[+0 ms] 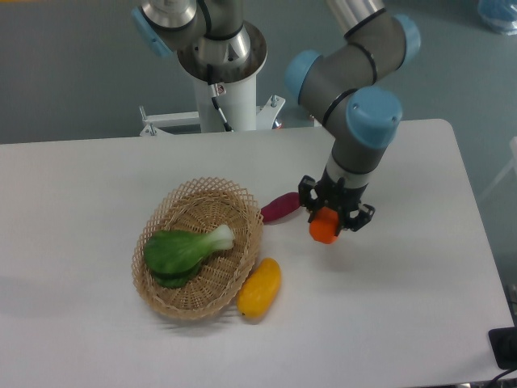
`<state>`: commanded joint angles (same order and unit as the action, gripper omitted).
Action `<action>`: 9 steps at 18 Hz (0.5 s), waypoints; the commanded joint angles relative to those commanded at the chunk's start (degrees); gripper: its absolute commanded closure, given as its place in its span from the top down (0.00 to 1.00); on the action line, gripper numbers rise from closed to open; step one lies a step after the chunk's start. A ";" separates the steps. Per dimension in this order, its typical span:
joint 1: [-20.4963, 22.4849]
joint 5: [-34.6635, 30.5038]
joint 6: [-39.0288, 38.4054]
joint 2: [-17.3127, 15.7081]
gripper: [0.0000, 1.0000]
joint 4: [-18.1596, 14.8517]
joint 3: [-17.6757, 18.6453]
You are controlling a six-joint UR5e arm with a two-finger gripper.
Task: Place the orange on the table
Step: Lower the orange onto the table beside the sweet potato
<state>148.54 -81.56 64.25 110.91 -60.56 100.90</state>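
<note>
The small orange [324, 229] is held between the black fingers of my gripper [331, 220], which is shut on it and points straight down. The fruit hangs some way above the white table [420, 291], a little right of centre, with its shadow beneath it. My gripper covers the orange's upper part. A purple oblong vegetable [281, 207] lies just left of my gripper.
A woven wicker basket [190, 291] with a green leafy vegetable [182, 250] in it stands left of centre. A yellow oblong fruit [260, 287] lies against the basket's right rim. The robot's white base column [226, 89] rises behind the table's far edge.
</note>
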 joint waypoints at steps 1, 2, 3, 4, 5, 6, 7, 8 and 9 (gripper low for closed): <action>-0.09 0.00 -0.18 0.35 0.41 0.00 0.00; -0.44 0.00 -0.18 0.44 0.41 0.09 0.00; -0.53 0.00 -0.18 0.44 0.41 0.00 -0.09; -0.53 0.00 -0.18 0.53 0.41 0.00 0.00; -0.53 0.00 -0.26 0.79 0.43 0.00 0.00; -0.53 0.00 -0.18 0.88 0.46 0.09 0.00; -0.62 0.00 -0.18 0.97 0.48 0.09 0.00; -0.53 0.00 -0.18 0.97 0.50 0.09 0.00; -0.62 0.00 -0.26 1.14 0.50 0.09 0.00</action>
<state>147.92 -81.56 63.99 112.06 -60.47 100.90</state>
